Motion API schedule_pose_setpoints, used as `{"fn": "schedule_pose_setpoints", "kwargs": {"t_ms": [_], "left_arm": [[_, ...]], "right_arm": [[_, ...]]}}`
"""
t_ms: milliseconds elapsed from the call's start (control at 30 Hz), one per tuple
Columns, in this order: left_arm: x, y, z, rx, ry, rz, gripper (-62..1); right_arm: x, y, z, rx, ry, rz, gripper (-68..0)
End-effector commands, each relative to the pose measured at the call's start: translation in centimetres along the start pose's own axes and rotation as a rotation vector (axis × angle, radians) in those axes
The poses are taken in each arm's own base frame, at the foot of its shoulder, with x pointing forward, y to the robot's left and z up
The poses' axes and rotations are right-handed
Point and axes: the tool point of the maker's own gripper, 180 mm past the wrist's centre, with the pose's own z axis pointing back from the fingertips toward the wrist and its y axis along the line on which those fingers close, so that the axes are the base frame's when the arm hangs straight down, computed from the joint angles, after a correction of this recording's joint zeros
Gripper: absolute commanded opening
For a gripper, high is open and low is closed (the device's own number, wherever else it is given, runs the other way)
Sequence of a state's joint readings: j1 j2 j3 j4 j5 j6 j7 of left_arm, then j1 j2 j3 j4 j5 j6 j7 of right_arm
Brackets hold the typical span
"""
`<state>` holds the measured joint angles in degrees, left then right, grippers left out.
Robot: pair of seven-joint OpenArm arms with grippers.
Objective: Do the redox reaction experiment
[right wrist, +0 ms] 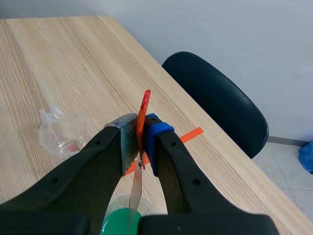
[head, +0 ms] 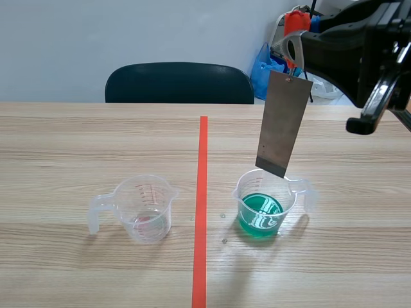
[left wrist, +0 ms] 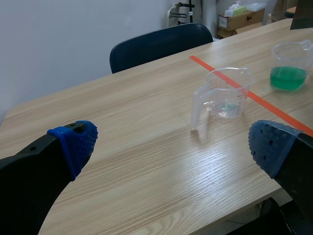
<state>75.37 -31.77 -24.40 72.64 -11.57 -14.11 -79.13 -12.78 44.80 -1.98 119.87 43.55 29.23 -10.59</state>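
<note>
A grey metal plate (head: 282, 125) hangs tilted from a small orange clip (head: 291, 62) at its top edge. My right gripper (head: 292, 52), raised at the right, is shut on that clip (right wrist: 143, 115). The plate's lower edge is a little above the rim of a clear beaker (head: 264, 204) of green liquid (head: 260, 212), above the liquid. In the right wrist view the plate (right wrist: 136, 193) points edge-on down at the green liquid (right wrist: 117, 223). A second clear beaker (head: 140, 208), left of the tape line, holds only a reddish trace. My left gripper (left wrist: 171, 147) is open, off to that beaker's (left wrist: 222, 93) side.
An orange-red tape line (head: 201, 205) runs down the table between the two beakers. A dark chair (head: 180, 83) stands behind the far table edge. Blue bags and clutter (head: 270, 67) sit past the table at the back right.
</note>
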Motion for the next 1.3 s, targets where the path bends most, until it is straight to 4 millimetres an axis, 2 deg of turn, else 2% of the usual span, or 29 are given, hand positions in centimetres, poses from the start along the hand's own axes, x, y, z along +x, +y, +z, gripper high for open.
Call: {"fn": "schedule_pose_setpoints", "kwargs": {"t_ms": [0,200,367,733,1267], "left_arm": [[0.5,0.0,-0.3,-0.004,-0.026,0.002,1.4],[0.5,0.0,-0.3,-0.003,-0.026,0.002,1.4],[0.5,0.0,-0.3,-0.002,-0.026,0.002,1.4],[0.5,0.0,-0.3,-0.003,-0.026,0.002,1.4],[0.5,0.0,-0.3,-0.003,-0.026,0.002,1.4]], "right_arm": [[1.1,-0.2,0.0,0.001,-0.029,0.023,-66.9],[1.7,0.1,-0.6,0.022,-0.045,0.036,-66.9],[2.4,1.3,-1.6,0.076,-0.069,0.042,-66.8],[5.1,3.8,-4.8,0.178,-0.157,0.061,-66.8],[4.6,7.7,-11.4,0.319,-0.157,-0.019,-66.9]]}}
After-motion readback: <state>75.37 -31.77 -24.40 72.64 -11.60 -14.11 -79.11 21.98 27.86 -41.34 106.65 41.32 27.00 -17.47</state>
